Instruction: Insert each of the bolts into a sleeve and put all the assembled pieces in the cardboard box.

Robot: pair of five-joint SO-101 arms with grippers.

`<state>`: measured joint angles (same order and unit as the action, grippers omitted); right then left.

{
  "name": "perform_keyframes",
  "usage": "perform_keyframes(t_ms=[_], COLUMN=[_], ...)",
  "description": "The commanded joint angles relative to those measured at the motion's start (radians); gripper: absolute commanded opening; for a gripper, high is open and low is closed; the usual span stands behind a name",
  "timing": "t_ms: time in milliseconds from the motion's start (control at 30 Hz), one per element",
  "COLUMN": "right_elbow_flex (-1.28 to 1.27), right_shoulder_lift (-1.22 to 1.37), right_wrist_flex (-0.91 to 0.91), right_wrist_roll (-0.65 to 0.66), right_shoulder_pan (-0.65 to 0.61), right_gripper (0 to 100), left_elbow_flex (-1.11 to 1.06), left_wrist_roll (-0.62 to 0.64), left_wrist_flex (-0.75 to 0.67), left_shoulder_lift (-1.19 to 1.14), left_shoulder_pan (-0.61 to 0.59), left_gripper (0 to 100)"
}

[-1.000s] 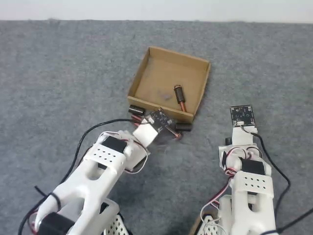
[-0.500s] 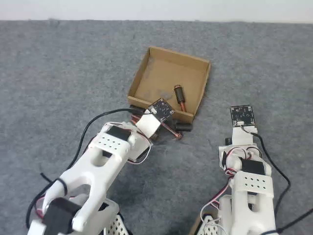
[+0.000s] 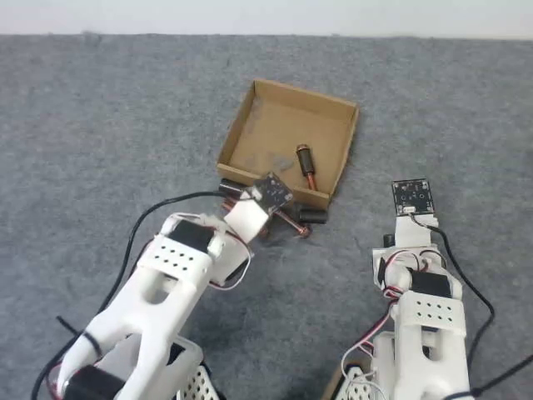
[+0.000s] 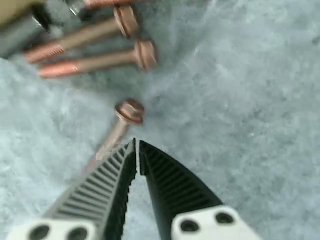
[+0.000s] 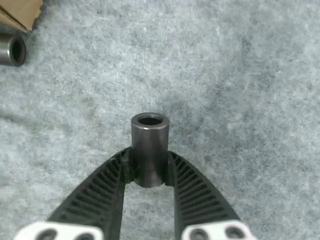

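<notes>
**Fingers of the left arm** [image 4: 107, 185]: drawn together to a narrow slit and holding nothing, above the grey felt-covered bench [image 4: 240, 90]. A copper-coloured hex-head bolt [image 4: 129, 112] lies just ahead of the tips, its shank running in beneath one fingertip; contact cannot be told. Two more copper bolts [image 4: 95, 61] lie side by side farther ahead.

**Fingers of the right arm** [image 5: 100, 195]: clamped on a dark cylindrical metal sleeve [image 5: 149, 142], gripped between the tips with its open end showing. A second dark sleeve [image 5: 11, 50] lies well ahead of them, beside the brown cardboard box [image 3: 236, 133], which contains one assembled piece [image 3: 306, 164].
</notes>
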<state>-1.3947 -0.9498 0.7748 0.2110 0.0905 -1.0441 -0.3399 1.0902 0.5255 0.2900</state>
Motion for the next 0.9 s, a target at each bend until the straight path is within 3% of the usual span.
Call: perform_keyframes(t_ms=[0,333,567,867], right_elbow_flex=[0.011,0.011,0.011,0.011], right_shoulder_lift=[-0.028,-0.028,-0.027,-0.028], right_wrist_flex=[-0.007,-0.007,-0.007,-0.007], right_wrist_roll=[0.018,0.018,0.018,0.018], right_shoulder_pan=[-0.004,-0.004,-0.004,-0.004], right_gripper=[0.9,0.9,0.9,0.9], left_elbow_flex=[-0.038,-0.059,-0.019,0.116], left_wrist_roll=[-0.058,-0.057,-0.054,0.091], left_wrist_flex=[-0.041,-0.098,-0.158,-0.221], left_shoulder_lift=[0.044,0.038,-0.126,-0.305], left_shoulder_pan=[-0.002,-0.002,0.032,0.026], left_gripper=[1,1,1,1])
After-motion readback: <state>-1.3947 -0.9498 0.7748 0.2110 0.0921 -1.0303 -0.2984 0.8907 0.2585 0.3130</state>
